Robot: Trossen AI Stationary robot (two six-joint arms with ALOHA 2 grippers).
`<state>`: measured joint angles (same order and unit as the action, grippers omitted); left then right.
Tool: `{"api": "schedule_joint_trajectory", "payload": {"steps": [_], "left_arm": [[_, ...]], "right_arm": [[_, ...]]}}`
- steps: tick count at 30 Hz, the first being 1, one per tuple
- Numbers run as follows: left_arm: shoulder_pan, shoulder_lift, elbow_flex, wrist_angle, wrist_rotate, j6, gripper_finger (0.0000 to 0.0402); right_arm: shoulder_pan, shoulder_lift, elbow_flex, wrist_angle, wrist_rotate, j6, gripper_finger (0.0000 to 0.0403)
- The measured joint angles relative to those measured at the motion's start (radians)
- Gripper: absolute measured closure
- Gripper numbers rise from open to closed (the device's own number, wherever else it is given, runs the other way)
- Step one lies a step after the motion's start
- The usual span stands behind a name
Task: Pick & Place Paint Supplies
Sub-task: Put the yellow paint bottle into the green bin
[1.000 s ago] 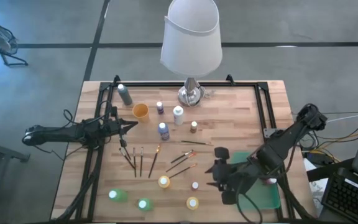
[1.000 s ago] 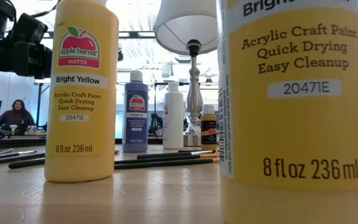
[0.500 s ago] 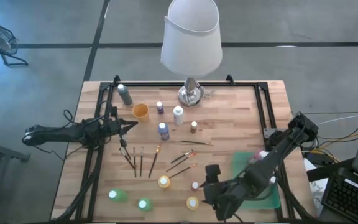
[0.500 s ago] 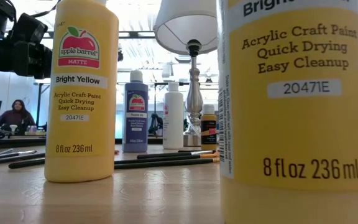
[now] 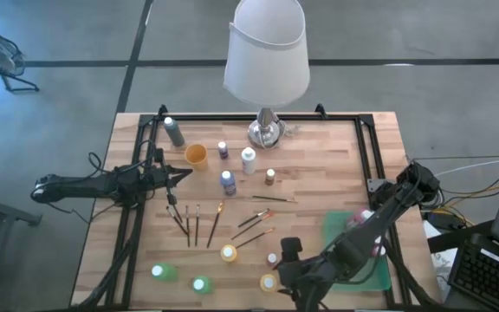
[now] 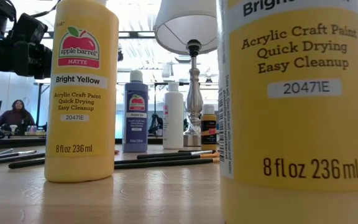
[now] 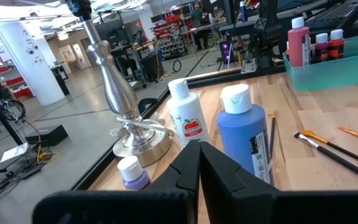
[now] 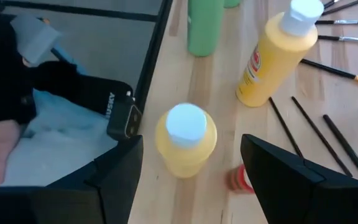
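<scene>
My right gripper [image 8: 188, 168] hangs spread wide over one upright yellow bottle [image 8: 186, 140], a second yellow bottle [image 8: 277, 55] standing beyond it.

On the pale striped wooden table [image 5: 336, 165] stood white-capped bottles, namely two yellow ones [image 8: 186, 140] [image 8: 277, 53], a blue one [image 7: 243, 140], a white one with a red apple label [image 7: 188, 119] and green ones [image 5: 165, 272], beside black-handled paintbrushes [image 5: 193, 225], a green tray [image 5: 379, 274] and a white-shaded silver lamp [image 5: 266, 52].

Near yellow bottle [image 6: 297, 112] cut off by low view's edges, lamp shade [image 6: 185, 22] cropped above
</scene>
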<state>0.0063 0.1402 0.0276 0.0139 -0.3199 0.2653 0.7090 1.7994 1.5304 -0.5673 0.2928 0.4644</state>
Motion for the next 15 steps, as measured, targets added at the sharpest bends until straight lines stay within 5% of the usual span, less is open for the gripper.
{"api": "schedule_joint_trajectory", "payload": {"steps": [15], "left_arm": [[0.000,0.000,0.000,0.000,0.000,0.000,0.0389]], "right_arm": [[-0.001,0.073,-0.001,0.083,-0.005,-0.004,0.0160]]}}
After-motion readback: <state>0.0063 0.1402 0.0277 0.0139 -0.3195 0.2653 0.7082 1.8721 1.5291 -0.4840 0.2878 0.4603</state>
